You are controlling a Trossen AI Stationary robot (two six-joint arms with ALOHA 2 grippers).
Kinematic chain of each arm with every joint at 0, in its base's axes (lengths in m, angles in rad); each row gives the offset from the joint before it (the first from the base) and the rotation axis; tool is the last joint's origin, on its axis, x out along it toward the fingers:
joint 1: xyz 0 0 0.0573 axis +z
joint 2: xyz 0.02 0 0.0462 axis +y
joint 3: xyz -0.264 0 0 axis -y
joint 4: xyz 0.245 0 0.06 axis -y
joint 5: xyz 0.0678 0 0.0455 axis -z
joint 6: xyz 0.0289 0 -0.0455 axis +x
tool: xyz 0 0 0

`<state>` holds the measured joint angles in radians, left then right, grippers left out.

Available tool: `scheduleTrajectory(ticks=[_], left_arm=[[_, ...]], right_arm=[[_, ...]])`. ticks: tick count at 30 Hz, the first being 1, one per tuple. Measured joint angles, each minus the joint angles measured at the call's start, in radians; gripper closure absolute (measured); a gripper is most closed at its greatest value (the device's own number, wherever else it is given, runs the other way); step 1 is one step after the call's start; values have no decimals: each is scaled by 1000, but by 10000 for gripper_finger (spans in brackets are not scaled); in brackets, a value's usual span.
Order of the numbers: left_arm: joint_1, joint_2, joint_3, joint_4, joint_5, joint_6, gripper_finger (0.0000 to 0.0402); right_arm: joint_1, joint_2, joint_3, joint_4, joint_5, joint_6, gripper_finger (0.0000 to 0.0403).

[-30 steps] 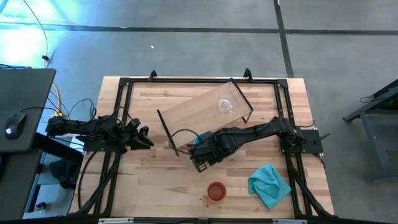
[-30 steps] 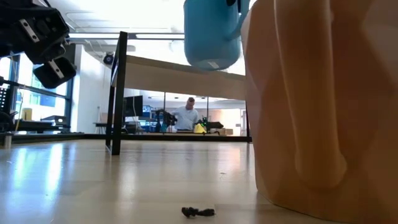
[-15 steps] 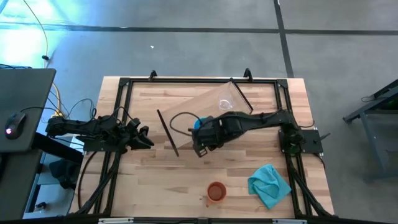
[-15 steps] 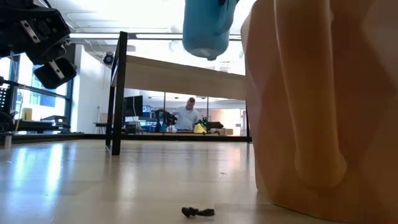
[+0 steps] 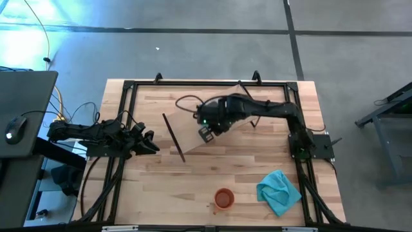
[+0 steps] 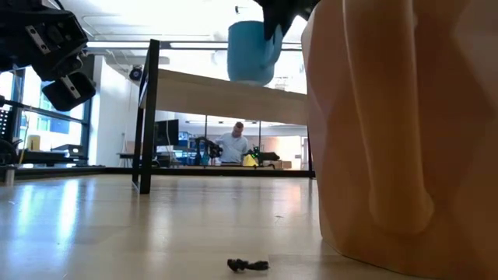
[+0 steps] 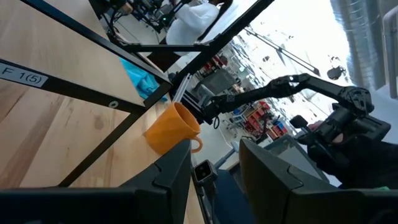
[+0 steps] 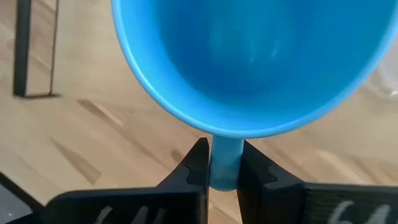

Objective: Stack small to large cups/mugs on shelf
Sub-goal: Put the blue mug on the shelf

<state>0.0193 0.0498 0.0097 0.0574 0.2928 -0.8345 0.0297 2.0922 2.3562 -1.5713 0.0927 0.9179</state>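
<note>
The wooden table (image 5: 161, 187) takes up most of what I can see, and on it stands the shelf (image 5: 193, 119), a long pale board set at an angle on thin black end frames. It is hard to say from above what sits on the board just now, because the right arm is stretched out over it and hides a good part of it. The clear cup is nowhere I can pick out for certain.

The right gripper (image 8: 222, 163) hangs over the shelf with its jaws pinching the handle of the blue mug (image 8: 249, 62). From table height the mug is up in the air, a little above the board and not touching it. The mouth of the mug faces the wrist camera, so it is being carried upright.

The left gripper (image 5: 147, 143) waits near the left edge of the table, well away from the shelf, its jaws spread with nothing between them.

The orange mug (image 5: 223, 198) stands upright by itself near the front edge of the table, well apart from the shelf. A teal cloth (image 5: 279, 190) lies just beside it to the right.

As I judge it, the work is partway through: the blue mug is on its way to the shelf but not set down, and the orange mug has yet to be dealt with.
</note>
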Motion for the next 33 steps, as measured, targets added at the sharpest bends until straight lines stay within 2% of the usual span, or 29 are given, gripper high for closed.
scheduleTrajectory(ticks=[5, 13, 33], left_arm=[[0, 0, 0, 0, 0, -5, 277], [0, 0, 0, 0, 0, -7, 277], [0, 0, 0, -1, -16, 0, 277]], right_arm=[[-47, 0, 0, 0, -6, -37, 384], [-72, -2, -78, 1, -88, -44, 384], [-74, -7, -100, 1, -86, -44, 380]])
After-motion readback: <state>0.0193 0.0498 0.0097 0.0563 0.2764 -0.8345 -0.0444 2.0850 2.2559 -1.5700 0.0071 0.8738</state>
